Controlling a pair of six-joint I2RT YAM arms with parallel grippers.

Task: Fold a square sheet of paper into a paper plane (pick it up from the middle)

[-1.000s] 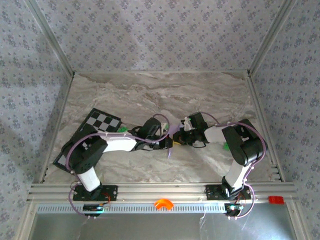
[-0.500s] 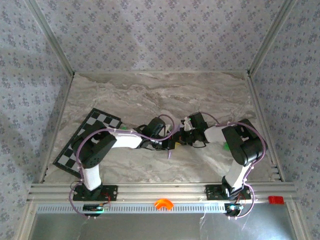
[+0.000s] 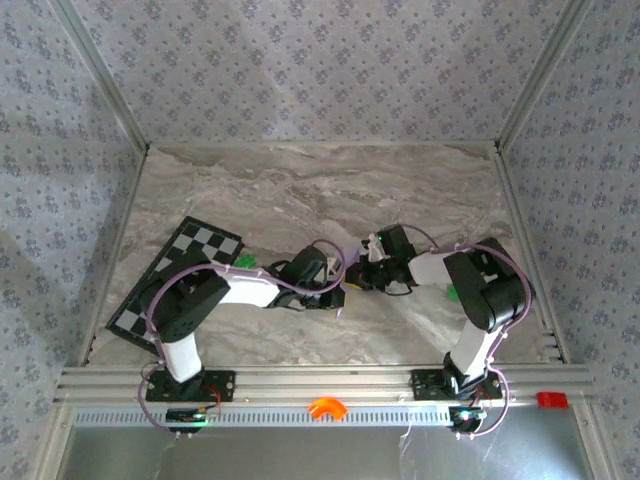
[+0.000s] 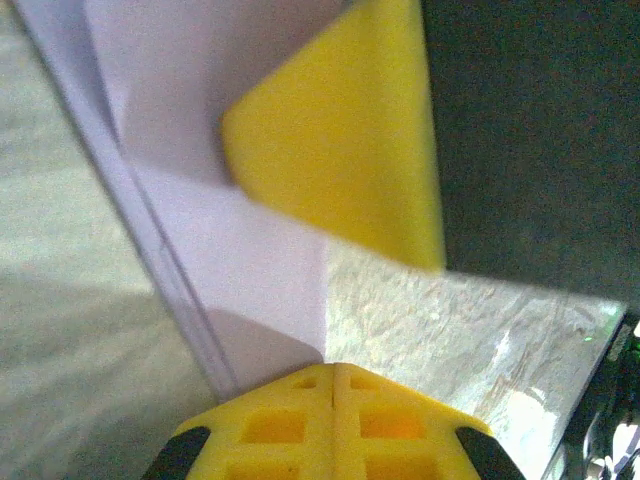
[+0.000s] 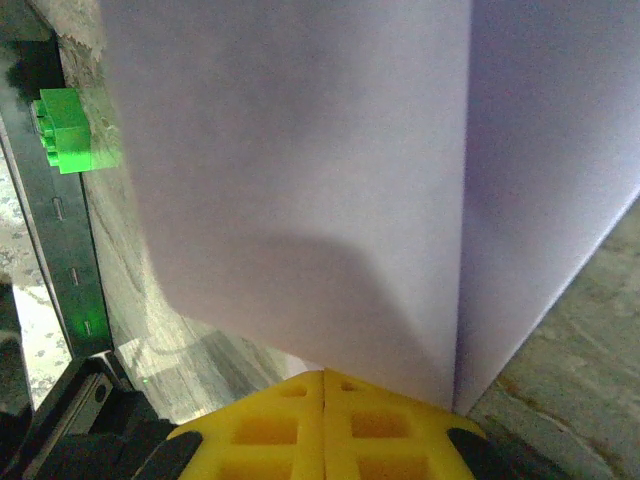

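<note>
The square sheet of paper [image 4: 200,190] is pale lilac and folded, with a crease and layered edges [image 5: 300,170]. In the top view it is mostly hidden between the two gripper tips at mid-table. My right gripper [image 3: 352,281] [image 5: 322,375] is shut, and the sheet's lower edge runs in at its tip. One of its yellow fingers [image 4: 340,140] lies against the paper. My left gripper [image 3: 338,296] [image 4: 335,368] is shut too. Its tip touches the sheet's bottom corner; a pinch cannot be made out.
A black-and-white checkerboard [image 3: 190,255] lies at the left. Tiny green blocks sit at its right end [image 3: 245,262] [image 5: 65,130] and beside the right arm [image 3: 452,292]. Patterned walls and metal rails enclose the marble table [image 3: 300,190].
My left gripper swung slightly back toward the near edge, and its forearm shifted. The right arm held still with the paper.
</note>
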